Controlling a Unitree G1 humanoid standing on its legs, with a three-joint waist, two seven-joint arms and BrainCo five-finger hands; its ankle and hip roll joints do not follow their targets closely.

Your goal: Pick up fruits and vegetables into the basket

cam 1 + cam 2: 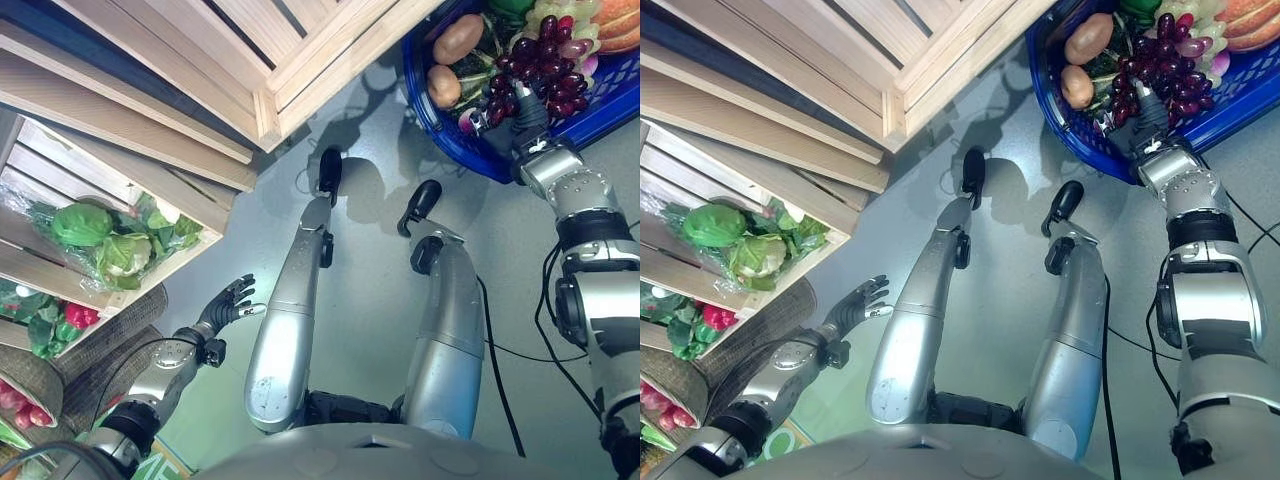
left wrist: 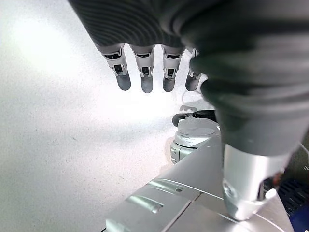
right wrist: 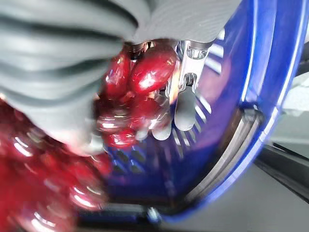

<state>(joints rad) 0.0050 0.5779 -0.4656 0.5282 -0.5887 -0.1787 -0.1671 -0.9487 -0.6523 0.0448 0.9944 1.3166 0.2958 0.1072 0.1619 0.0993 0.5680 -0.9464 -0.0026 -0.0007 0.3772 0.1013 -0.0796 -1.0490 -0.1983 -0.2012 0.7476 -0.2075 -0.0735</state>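
Note:
A blue plastic basket (image 1: pixel 612 104) stands on the floor at the upper right and holds two potatoes (image 1: pixel 458 38), a bunch of dark red grapes (image 1: pixel 545 60) and other produce. My right hand (image 1: pixel 512 116) reaches down inside the basket at the near edge of the grapes. In the right wrist view, red grapes (image 3: pixel 149 72) sit between the thumb and the fingers (image 3: pixel 186 104), close above the basket's perforated wall (image 3: pixel 270 72). My left hand (image 1: pixel 226 304) hangs open and holds nothing at the lower left, near the corner of a low crate; its fingers (image 2: pixel 145 72) are straight above bare floor.
Wooden crates (image 1: pixel 250 50) stack along the left and top. A lower crate holds green cabbages (image 1: pixel 85 225) and leafy greens. Red peppers (image 1: pixel 78 316) lie below it, beside a woven basket (image 1: pixel 30 375) with red vegetables. Grey floor stretches between the crates and the blue basket.

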